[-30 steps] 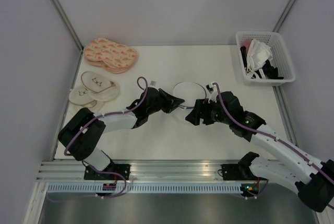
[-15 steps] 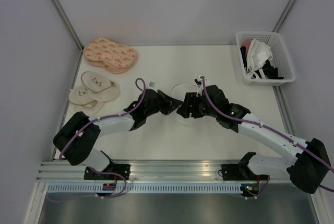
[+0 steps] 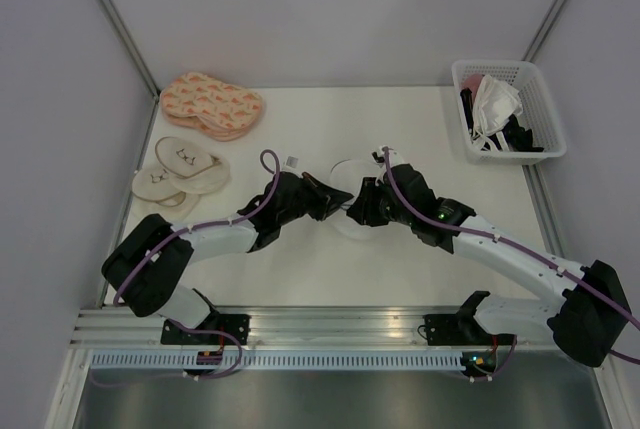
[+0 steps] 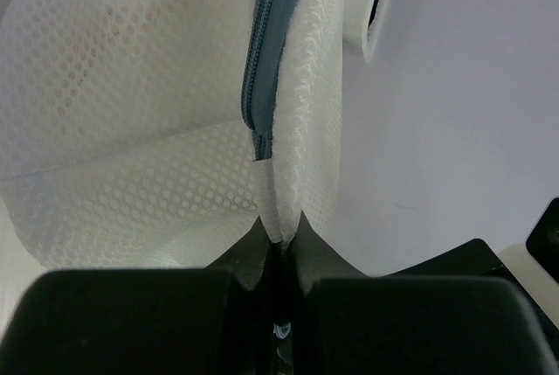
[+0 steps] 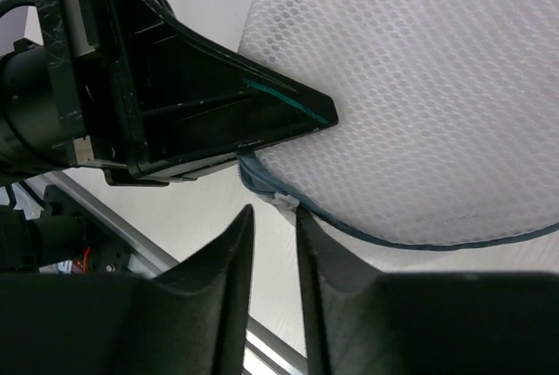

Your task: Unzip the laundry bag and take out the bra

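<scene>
The laundry bag point(image 3: 352, 170), a round white mesh pouch, lies mid-table, mostly covered by both wrists. My left gripper point(image 3: 337, 205) is shut on a fold of the mesh at the end of the blue-grey zip point(image 4: 261, 69); the pinched bag point(image 4: 131, 113) fills the left wrist view above the gripper point(image 4: 278, 233). My right gripper point(image 3: 359, 211) sits just right of the left one, at the bag's rim. In the right wrist view its jaws point(image 5: 272, 209) stand a narrow gap apart, and the small white zip pull point(image 5: 286, 199) lies at the tip of one finger. The bra is hidden.
A white lattice basket point(image 3: 548, 119) with white and dark items stands at the back right. Pink patterned slippers point(image 3: 210, 104) and cream slippers point(image 3: 180, 171) lie at the left. The left gripper's black body point(image 5: 175, 104) is close beside the right fingers.
My right gripper has moved left to the bag's rim beside the left gripper, and its jaws have narrowed a lot. The left gripper has kept its pinch.
</scene>
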### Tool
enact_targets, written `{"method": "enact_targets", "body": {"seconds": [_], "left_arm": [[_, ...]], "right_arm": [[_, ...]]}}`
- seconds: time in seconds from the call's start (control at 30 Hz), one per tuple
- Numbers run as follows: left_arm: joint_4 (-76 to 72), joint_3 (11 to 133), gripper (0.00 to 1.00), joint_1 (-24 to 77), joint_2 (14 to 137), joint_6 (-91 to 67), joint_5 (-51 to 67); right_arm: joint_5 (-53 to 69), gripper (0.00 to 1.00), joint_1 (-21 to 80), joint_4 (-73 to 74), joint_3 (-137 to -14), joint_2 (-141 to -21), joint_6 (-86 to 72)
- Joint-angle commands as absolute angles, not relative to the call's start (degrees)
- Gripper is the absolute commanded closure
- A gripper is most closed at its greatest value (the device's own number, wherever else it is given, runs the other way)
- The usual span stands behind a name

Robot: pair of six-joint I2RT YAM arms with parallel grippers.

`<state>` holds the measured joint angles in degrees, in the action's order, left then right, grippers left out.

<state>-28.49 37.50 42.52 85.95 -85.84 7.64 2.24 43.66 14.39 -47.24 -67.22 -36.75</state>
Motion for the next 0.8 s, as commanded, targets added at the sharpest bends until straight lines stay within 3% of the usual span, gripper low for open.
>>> {"method": "enact_targets", "body": {"seconds": [0.0, 0.2, 0.77], "left_arm": [[-33.5, 37.3, 0.98, 44.1, 83.8, -86.7, 10.4], [-34.2, 36.7, 0.98, 44.6, 83.6, -87.0, 10.4], [-34.9, 32.3, 0.98, 41.0, 81.3, -85.4, 9.1]], "right_arm": [[-1.6, 0.72, 43.9, 12.6, -48.4, -66.0, -36.5], [-2.6, 1.0, 43.9, 13.0, -47.9, -65.8, -36.6], [-7.5, 1.0, 43.9, 29.4, -50.2, -57.8, -35.2]]}}
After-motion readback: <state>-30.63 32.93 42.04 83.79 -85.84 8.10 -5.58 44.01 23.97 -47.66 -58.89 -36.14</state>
